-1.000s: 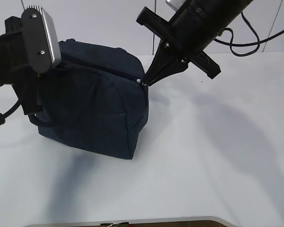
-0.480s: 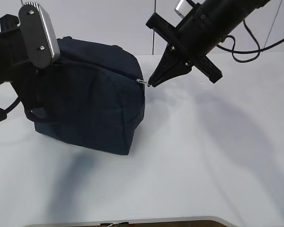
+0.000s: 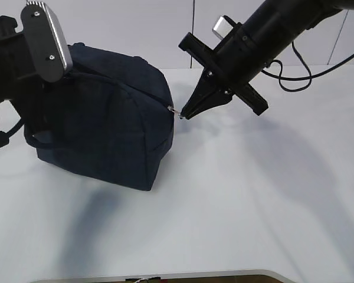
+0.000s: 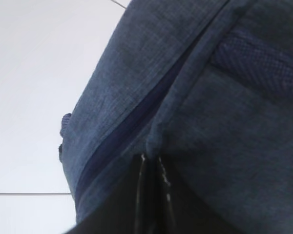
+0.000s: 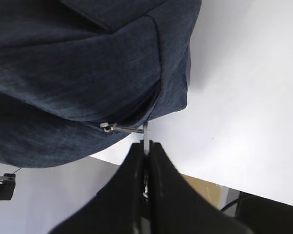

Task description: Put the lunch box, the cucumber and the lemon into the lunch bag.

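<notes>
You were in the zipper step: the lunch bag (image 3: 100, 118) had to be opened or closed along its zip, and from the frames alone you could not tell which. No lunch box, cucumber or lemon showed anywhere on the bench (image 3: 253, 206), so they were either already inside or out of frame.

Your right pincer (image 3: 184, 115) was clenched on the metal ring pull (image 5: 132, 129), jaws pressed flat together with the ring's wire nipped between the tips. To do this well, you needed to keep the pull in line with the zipper track (image 4: 122, 134) rather than hauling outward, since an outward tug would drag the whole bag instead of running the slider. The ring was thin and held only at the very tips, so a smooth, steady draw would have been safer than a jerk that could slip it free.

Your left pincer (image 4: 151, 168) was clenched too, pinching a fold of the navy fabric just beside the track. That was your anchor, and it needed to hold firm against the right arm's pull so the track stayed taut.

The bag sat toward the left and far side of the bench, well in from the near edge, its right-hand upper corner pointing at the right pincer. The ring pull stuck out from that corner, directly at the pincer's tips, with the bag's body to their left. The left pincer gripped the bag's opposite, left end, high up.
</notes>
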Robot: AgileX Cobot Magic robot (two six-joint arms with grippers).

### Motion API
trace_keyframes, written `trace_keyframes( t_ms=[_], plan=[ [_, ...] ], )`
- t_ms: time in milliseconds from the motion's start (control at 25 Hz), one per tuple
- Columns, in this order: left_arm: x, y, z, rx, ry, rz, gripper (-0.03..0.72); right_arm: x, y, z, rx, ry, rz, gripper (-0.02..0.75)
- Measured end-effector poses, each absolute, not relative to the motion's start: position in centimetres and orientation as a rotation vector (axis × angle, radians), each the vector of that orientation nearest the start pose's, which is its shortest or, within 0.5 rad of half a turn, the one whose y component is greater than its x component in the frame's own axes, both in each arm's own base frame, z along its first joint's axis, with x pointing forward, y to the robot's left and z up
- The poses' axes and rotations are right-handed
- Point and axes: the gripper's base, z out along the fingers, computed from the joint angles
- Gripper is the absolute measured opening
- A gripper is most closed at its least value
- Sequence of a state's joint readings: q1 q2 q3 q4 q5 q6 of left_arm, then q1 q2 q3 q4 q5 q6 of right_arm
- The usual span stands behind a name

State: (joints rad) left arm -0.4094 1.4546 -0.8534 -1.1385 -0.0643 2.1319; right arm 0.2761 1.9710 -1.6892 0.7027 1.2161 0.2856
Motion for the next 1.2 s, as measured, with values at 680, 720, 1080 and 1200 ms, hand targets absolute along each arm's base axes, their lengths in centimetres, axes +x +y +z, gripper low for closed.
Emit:
trace_keyframes(
  t_ms=[680, 720, 1080, 1200],
  plan=[
    [29.3, -11.7, 26.2, 1.231, 1.668, 0.422, -0.010, 40.1, 17.4, 22.0, 0.297, 3.039, 1.192, 0.005],
    [29.3, -11.7, 26.2, 1.228, 1.670, 0.420, -0.010, 40.2, 17.4, 21.7, 0.295, 3.042, 1.190, 0.005],
    [29.3, -11.7, 26.2, 1.222, 1.674, 0.416, -0.010, 40.8, 17.6, 19.5, 0.290, 3.055, 1.208, 0.005],
    [29.3, -11.7, 26.2, 1.222, 1.674, 0.416, -0.010, 40.9, 17.7, 19.2, 0.279, 3.043, 1.222, 0.005]
  ],
)
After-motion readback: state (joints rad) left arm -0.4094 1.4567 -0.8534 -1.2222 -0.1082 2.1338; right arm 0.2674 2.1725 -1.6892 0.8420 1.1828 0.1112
